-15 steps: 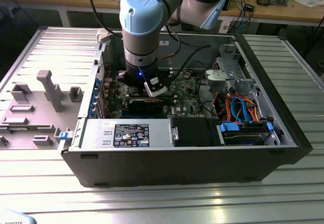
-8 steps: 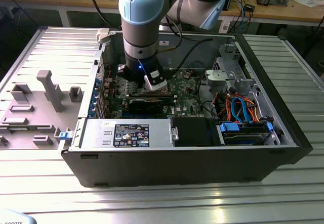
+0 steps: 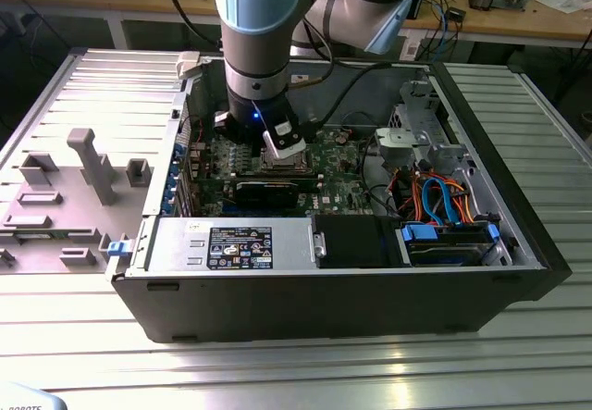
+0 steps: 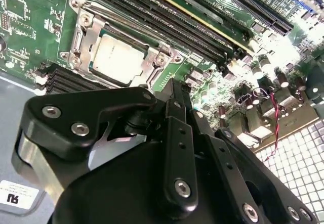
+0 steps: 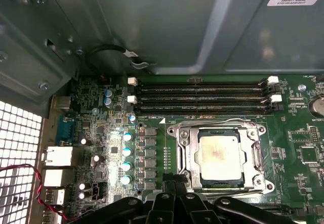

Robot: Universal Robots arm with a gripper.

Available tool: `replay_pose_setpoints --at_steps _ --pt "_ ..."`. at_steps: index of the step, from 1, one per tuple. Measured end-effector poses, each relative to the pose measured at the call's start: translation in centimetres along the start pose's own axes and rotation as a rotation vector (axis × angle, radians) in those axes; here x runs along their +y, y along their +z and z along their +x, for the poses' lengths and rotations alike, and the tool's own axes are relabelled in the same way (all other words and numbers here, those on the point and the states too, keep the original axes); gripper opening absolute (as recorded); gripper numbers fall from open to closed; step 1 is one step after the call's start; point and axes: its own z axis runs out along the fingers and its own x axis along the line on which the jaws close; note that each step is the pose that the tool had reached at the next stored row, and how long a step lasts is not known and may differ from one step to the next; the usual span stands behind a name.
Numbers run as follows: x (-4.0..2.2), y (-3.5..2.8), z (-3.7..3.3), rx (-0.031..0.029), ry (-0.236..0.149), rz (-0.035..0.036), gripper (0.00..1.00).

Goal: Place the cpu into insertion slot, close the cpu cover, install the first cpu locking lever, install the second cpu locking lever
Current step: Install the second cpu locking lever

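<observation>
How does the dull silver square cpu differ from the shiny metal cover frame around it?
The dull silver square cpu is a solid plate with a matte, slightly stained face; the shiny metal cover frame is bright and has a cut-out middle. The cpu is smaller and shows through that opening, while the frame surrounds it. Both are square, metallic, and lie flat in the insertion slot.

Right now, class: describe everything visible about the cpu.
The cpu is a small flat square chip with a dull silver-grey metal face, faintly smudged at its middle. It lies flat in the insertion slot on the green motherboard, and the shiny cpu cover frames its edges, seemingly lying down over them. In both wrist views, the gripper sits close beside it without touching.
</observation>
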Motion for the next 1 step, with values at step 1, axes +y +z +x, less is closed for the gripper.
replay_pose_setpoints --at_steps 1 --pt "0.0 0.0 0.0 0.0 0.0 0.0 0.11"
